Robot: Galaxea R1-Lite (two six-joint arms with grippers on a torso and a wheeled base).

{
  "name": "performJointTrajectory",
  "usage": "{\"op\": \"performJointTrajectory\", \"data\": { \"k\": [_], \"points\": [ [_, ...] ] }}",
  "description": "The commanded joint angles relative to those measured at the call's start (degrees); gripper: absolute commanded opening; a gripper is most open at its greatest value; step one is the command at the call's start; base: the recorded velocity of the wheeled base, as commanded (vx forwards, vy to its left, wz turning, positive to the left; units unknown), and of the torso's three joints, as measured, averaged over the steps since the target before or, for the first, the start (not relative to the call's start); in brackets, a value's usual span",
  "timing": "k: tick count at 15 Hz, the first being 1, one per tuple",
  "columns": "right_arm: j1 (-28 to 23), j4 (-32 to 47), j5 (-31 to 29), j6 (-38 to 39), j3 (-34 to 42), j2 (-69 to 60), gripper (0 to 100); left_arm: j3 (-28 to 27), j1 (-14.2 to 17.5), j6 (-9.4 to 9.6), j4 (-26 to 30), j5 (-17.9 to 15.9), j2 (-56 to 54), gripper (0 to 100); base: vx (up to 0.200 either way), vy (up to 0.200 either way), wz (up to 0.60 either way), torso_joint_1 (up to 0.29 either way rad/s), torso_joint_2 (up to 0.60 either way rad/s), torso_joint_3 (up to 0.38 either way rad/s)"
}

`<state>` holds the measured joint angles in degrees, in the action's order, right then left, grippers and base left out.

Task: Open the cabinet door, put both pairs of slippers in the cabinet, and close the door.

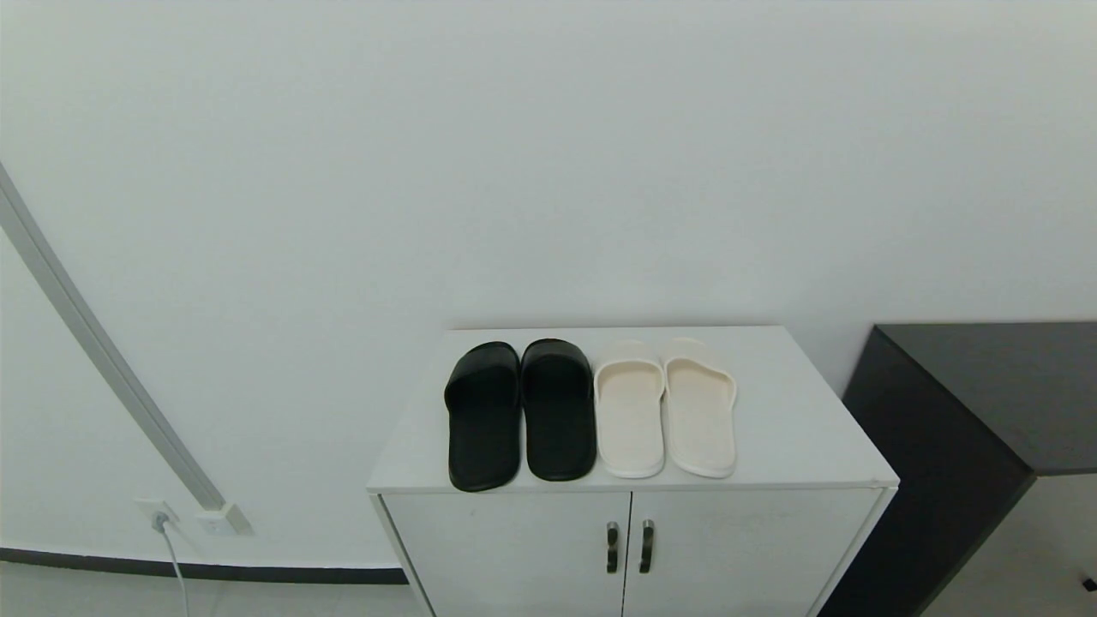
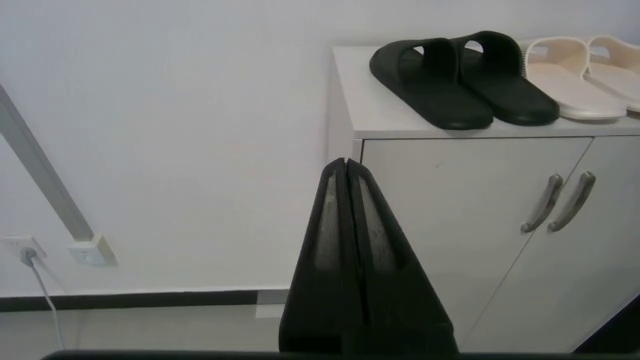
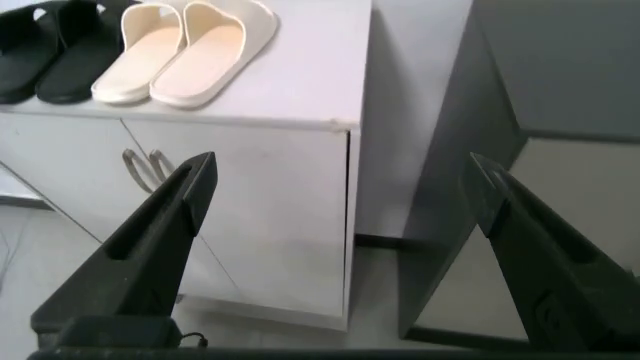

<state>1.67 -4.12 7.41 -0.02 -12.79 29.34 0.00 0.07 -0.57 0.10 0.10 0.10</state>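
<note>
The black slippers [image 1: 519, 413] and cream slippers [image 1: 666, 407] sit side by side on top of the white cabinet [image 1: 797, 411]. Its doors [image 1: 514, 553] are shut. The slippers look light and bendy, so grab a strap. The left tool [image 2: 346, 170] is pressed together. The right tool [image 3: 342, 170] is spread wide.

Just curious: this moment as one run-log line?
white cabinet doors: shut; black rubber slippers, cream rubber slippers: on cabinet top; left tool: shut; right tool: open
</note>
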Motion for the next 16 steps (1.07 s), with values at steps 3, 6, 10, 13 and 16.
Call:
{"op": "performJointTrajectory", "data": {
  "k": [3, 6, 10, 13, 16],
  "points": [
    [10.5, -6.8, -1.7, 3.3, -3.2, 21.9, 100, 0.0, 0.0, -0.04, 0.0, 0.0, 0.0, 0, 0.000, 0.000, 0.00, 0.000, 0.00, 0.000],
    [26.4, -12.2, -15.4, 11.8, -8.2, 30.8, 100, 0.0, 0.0, -0.04, 0.0, 0.1, 0.0, 0, 0.000, 0.000, 0.00, 0.000, 0.00, 0.000],
    [38.2, -14.0, -29.4, 18.2, -19.0, 45.5, 100, 0.0, 0.0, -0.13, 0.0, 0.5, 0.0, 0, 0.000, 0.000, 0.00, 0.000, 0.00, 0.000],
    [42.1, -18.6, -33.2, 18.7, -23.9, 54.9, 100, 0.0, 0.0, -0.13, 0.0, 0.5, 0.0, 0, 0.000, 0.000, 0.00, 0.000, 0.00, 0.000],
    [43.9, -24.5, -39.4, 18.7, -28.8, 65.8, 100, 0.0, 0.0, -0.22, 0.0, 0.5, 0.0, 0, 0.000, 0.000, 0.00, 0.000, 0.00, 0.000]
  ]
}}
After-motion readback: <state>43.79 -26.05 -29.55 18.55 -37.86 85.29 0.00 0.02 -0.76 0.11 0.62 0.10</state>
